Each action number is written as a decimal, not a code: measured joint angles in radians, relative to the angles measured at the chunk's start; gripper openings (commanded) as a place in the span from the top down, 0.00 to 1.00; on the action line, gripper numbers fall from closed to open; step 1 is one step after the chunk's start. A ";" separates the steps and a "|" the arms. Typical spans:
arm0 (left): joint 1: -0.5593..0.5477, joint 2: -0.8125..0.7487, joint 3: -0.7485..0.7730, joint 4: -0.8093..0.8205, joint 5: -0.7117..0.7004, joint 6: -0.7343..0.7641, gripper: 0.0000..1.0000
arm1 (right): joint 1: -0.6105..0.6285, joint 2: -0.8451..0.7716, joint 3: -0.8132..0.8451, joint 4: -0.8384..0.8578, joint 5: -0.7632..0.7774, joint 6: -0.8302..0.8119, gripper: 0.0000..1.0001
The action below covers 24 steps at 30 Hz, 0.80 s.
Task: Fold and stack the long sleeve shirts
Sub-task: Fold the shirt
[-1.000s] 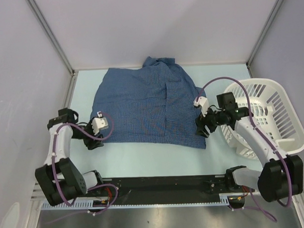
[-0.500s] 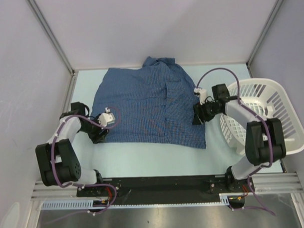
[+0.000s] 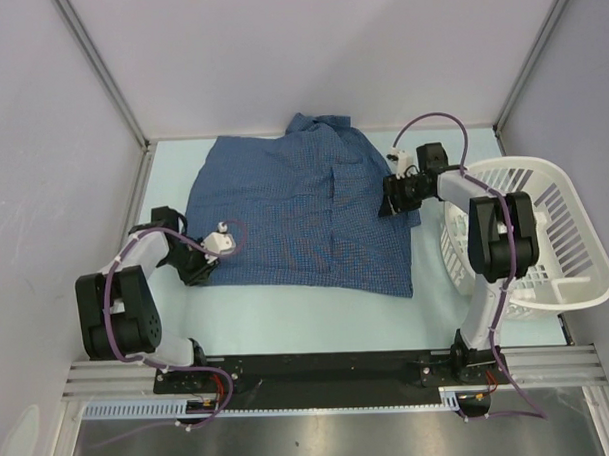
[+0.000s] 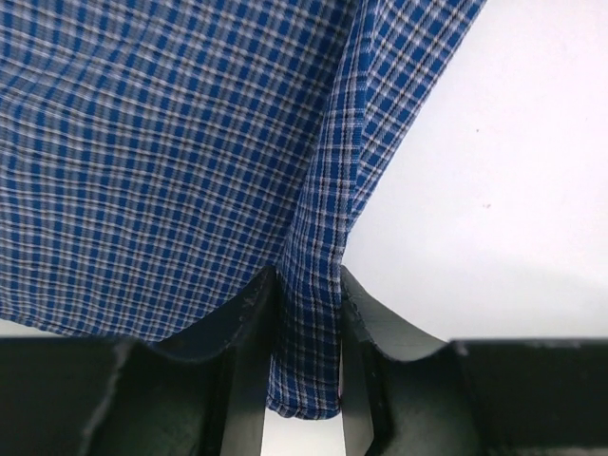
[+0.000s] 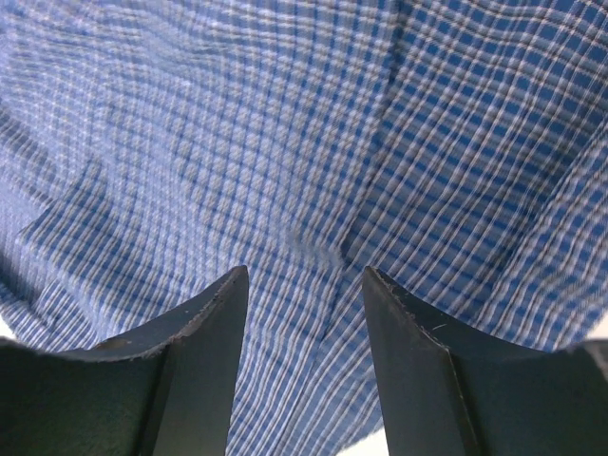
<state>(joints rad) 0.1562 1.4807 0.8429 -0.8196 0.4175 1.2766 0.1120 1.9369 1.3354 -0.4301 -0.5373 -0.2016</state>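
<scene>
A blue checked long sleeve shirt (image 3: 294, 213) lies spread on the table, collar at the far edge. My left gripper (image 3: 199, 264) is at its near left corner, closing on a fold of the shirt's edge (image 4: 309, 332) that stands between the two fingers. My right gripper (image 3: 389, 200) is at the shirt's right edge, open, with the jaws apart over the checked cloth (image 5: 304, 218). Nothing is held between its fingers.
A white slatted laundry basket (image 3: 545, 230) stands tilted at the right, close to my right arm. The pale table (image 3: 307, 313) shows in front of the shirt. Grey walls close the back and sides.
My right gripper has moved away from the near right corner up along the shirt's right edge. My left gripper has come down onto the shirt's near left corner.
</scene>
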 measured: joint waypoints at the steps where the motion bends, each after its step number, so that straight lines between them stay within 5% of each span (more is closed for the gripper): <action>1: 0.000 0.000 -0.004 -0.001 -0.005 0.006 0.64 | 0.000 0.016 0.010 0.002 0.002 0.004 0.44; 6: -0.001 0.000 -0.013 -0.005 -0.040 0.026 0.65 | 0.001 0.088 0.057 0.003 0.012 0.019 0.53; 13: -0.002 -0.001 -0.013 -0.006 -0.049 0.036 0.83 | 0.006 0.113 0.075 -0.003 -0.029 0.032 1.00; 24: 0.000 -0.106 -0.077 -0.022 -0.048 0.086 0.98 | -0.016 -0.139 -0.085 -0.035 -0.175 0.033 1.00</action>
<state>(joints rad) 0.1562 1.3750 0.7662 -0.8417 0.3695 1.3628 0.0956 1.7977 1.2503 -0.4648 -0.7120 -0.1688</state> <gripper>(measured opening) 0.061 0.010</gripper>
